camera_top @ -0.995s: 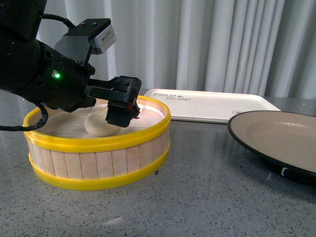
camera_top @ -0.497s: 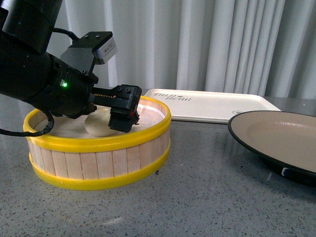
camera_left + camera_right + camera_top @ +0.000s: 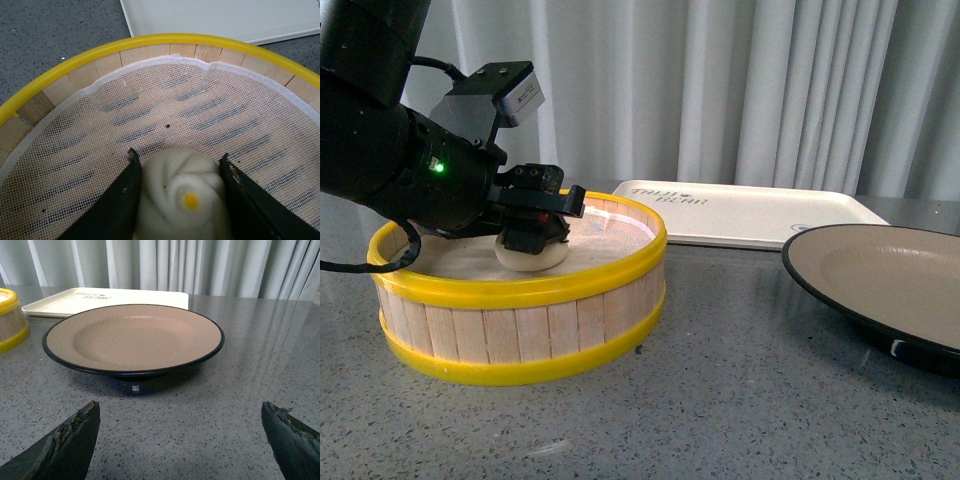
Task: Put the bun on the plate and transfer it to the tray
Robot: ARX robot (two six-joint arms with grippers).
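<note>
The white pleated bun (image 3: pixel 532 257) with a yellow dot on top (image 3: pixel 180 192) lies inside the yellow-rimmed wooden steamer (image 3: pixel 520 330). My left gripper (image 3: pixel 533 232) is shut on the bun, one black finger (image 3: pixel 115 200) pressed to each side. The beige plate with the black rim (image 3: pixel 885 285) stands on the table at the right; it fills the right wrist view (image 3: pixel 132 337). My right gripper (image 3: pixel 180 435) is open and empty just in front of the plate. The cream tray (image 3: pixel 750 212) lies behind, also in the right wrist view (image 3: pixel 107 297).
The steamer's white mesh liner (image 3: pixel 200 110) covers its floor. Grey speckled table (image 3: pixel 720 400) lies between steamer and plate. Pale curtains (image 3: pixel 770 90) hang behind the table.
My left gripper has drawn back to the left inside the steamer and its fingers have closed on the bun, which has shifted slightly with it.
</note>
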